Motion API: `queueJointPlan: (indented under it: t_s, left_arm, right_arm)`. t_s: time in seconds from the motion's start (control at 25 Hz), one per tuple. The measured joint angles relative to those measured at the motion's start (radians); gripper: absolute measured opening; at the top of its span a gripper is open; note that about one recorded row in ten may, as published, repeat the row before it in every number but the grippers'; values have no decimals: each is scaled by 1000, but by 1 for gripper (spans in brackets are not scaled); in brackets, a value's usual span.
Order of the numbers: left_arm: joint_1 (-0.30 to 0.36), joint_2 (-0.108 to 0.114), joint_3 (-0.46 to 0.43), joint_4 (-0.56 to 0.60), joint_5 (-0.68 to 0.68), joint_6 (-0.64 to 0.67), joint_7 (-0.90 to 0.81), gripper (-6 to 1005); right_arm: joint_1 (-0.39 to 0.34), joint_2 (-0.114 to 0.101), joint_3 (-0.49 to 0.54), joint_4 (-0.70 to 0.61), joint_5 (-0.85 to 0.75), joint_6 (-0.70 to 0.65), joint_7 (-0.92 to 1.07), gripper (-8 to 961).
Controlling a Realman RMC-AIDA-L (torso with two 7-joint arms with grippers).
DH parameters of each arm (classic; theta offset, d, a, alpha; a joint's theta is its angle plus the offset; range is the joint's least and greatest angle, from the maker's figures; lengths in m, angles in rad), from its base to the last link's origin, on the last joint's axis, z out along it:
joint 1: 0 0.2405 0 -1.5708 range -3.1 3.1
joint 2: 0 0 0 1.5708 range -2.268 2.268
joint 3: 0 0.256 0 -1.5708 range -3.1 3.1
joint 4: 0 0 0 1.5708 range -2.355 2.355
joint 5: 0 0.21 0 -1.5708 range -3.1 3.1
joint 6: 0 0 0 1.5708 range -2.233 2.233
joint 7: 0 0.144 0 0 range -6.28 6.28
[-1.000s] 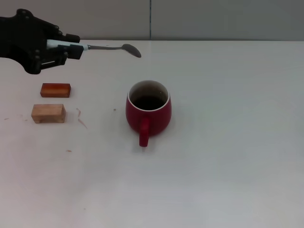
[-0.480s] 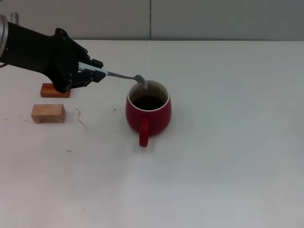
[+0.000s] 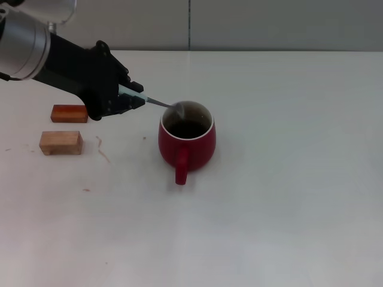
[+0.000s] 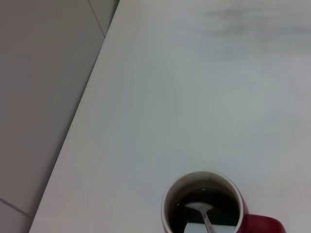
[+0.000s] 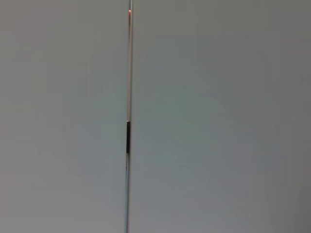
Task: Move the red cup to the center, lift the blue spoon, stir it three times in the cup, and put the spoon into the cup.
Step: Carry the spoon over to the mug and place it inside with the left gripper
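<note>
As the left tool [image 3: 133,100] clamped the blue spoon [image 3: 157,101] — swung down from high above the desk [image 3: 287,179], bowl dipped inside the centred red cup [image 3: 187,139] — stirring seemingly due next.

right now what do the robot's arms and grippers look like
Only the left arm shows, in the head view. Its left gripper is matte black and blocky, with angular plates and short dark fingers. Behind it a black wrist section widens into a smooth, rounded silver-grey arm segment. No cables or markings are visible. The right arm and its gripper appear in no view.
</note>
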Motion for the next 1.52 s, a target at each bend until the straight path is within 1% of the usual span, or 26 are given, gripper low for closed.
queueJointPlan:
  t_s: [0.12, 0.2, 0.32, 0.4, 0.52, 0.88, 0.92, 0.96, 1.12, 1.52]
  left_arm:
    - [-2, -3, 54, -5, 37, -41, 3, 133]
    - [-3, -3, 66, -6, 42, -48, 3, 133]
    - [-13, -6, 115, -15, 72, -72, 3, 132]
    - [-16, -7, 123, -18, 77, -73, 3, 131]
    - [-27, -10, 163, -31, 93, -85, 3, 131]
    - [-29, -11, 237, -31, 114, -122, -8, 128]
    - [-29, -12, 263, -31, 133, -139, -8, 128]
    - [-29, -12, 263, -31, 133, -139, -8, 128]
    - [-29, -13, 317, -31, 169, -168, -12, 127]
    - [-31, -13, 346, -27, 185, -172, -12, 124]
  right_arm:
    - [-8, 0, 0, 0, 0, 0, 0, 647]
    - [-10, 1, 0, 0, 0, 0, 0, 647]
    - [-13, 1, 0, 0, 0, -1, 0, 647]
    - [-14, 1, 0, 0, 0, -1, 0, 647]
    - [-16, 1, 0, 0, 0, -2, 0, 647]
    - [-17, 1, -1, 0, 0, -2, 0, 646]
    - [-19, 1, -2, 1, 0, -2, 0, 647]
    - [-19, 1, -2, 1, 0, -2, 0, 647]
    - [-30, 2, -5, 10, 0, -2, 0, 647]
    - [-42, 2, -8, 15, 0, -3, 0, 647]
